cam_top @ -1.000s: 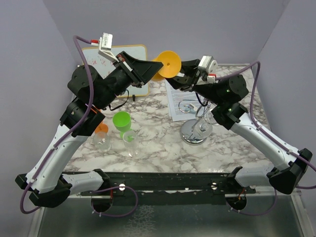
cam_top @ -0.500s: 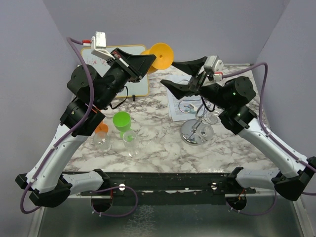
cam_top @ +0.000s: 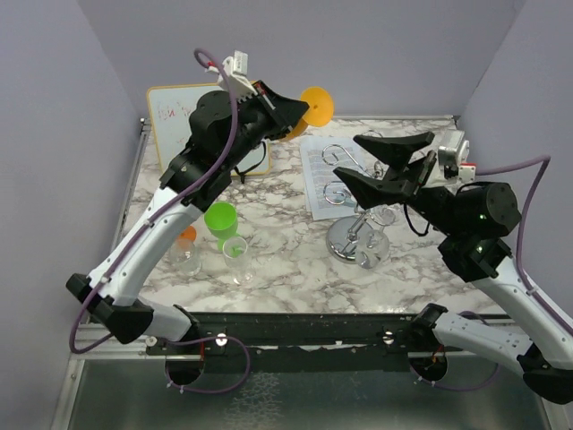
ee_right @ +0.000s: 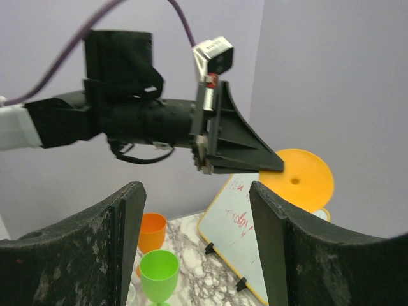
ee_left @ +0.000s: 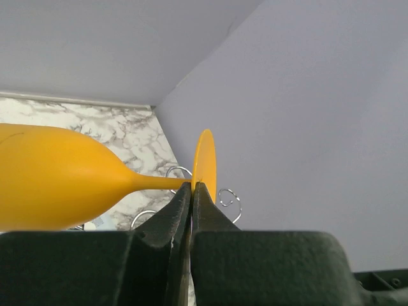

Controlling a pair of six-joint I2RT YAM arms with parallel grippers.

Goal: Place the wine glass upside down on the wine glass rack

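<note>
Now the right tool (cam_top: 349,157) has drawn back, spread wide over the wine glass rack (cam_top: 351,242). The left tool (ee_left: 192,186) alone pinches the wine glass (ee_left: 57,185) by its stem, sideways in the air, so hanging it likely falls to that arm.

So the wine glass rack (cam_top: 358,240) is standing on the table (cam_top: 286,269) right of centre, just in front of a paper sheet (cam_top: 315,193), its top arms reaching back over it. The wine glass (cam_top: 314,107) is hanging in the air behind and left of the rack, lying sideways, with the left gripper (cam_top: 300,113) pinching the stem right at the foot. The right gripper (cam_top: 350,159) is hovering over the rack, fingers spread. A whiteboard (cam_top: 170,112) is leaning at the back left. Front left, a goblet (cam_top: 221,219) is sitting with a small cup (cam_top: 184,234) on its left. The left glass (cam_top: 187,259) is standing just in front of the cup, and the right glass (cam_top: 236,253) just in front of the goblet.
</note>
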